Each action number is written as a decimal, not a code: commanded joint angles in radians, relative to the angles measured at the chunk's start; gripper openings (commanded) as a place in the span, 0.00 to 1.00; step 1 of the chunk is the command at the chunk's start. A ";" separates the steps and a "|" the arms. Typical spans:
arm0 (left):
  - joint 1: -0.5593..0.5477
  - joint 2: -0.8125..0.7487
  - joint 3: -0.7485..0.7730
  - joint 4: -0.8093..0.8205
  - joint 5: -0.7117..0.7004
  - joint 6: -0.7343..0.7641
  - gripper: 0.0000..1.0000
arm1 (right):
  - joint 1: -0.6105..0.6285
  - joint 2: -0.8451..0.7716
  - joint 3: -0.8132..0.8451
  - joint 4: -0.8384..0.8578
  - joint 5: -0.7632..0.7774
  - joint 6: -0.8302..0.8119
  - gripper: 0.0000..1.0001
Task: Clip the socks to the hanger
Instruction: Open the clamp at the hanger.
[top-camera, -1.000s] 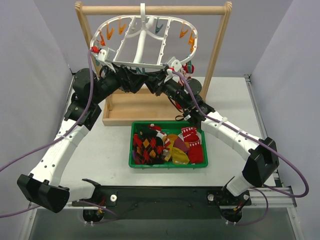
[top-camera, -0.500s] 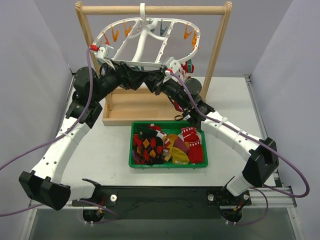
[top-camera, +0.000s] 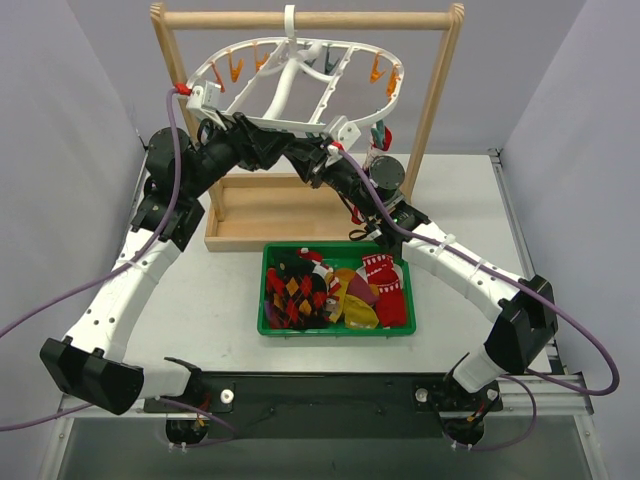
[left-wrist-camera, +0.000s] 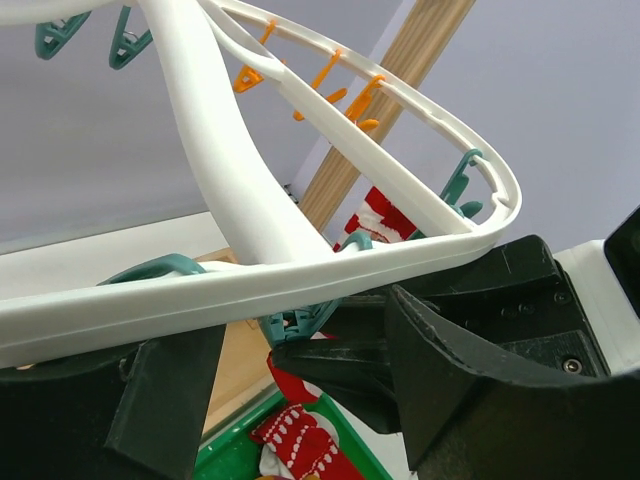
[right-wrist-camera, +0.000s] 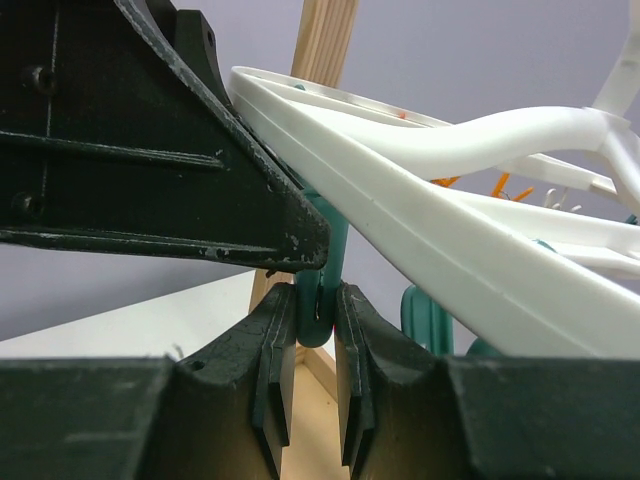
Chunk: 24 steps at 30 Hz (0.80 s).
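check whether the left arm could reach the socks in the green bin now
Probably yes: the left gripper is open and empty up at the hanger, and the socks lie uncovered in the green bin.

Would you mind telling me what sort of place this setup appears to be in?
Probably a robot lab test cell staged for a laundry chore: plain grey partition walls surround a table with two arms bolted on, a wooden rack carries a clip hanger, and a green bin holds socks.
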 joint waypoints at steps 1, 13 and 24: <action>0.008 0.009 0.054 0.059 -0.012 -0.022 0.73 | 0.015 -0.006 0.056 0.109 -0.057 -0.031 0.00; 0.008 0.018 0.070 0.059 -0.040 -0.027 0.50 | 0.032 0.011 0.067 0.087 -0.057 -0.074 0.00; 0.012 0.016 0.070 0.072 -0.029 -0.033 0.20 | 0.035 0.009 0.056 0.064 -0.053 -0.093 0.00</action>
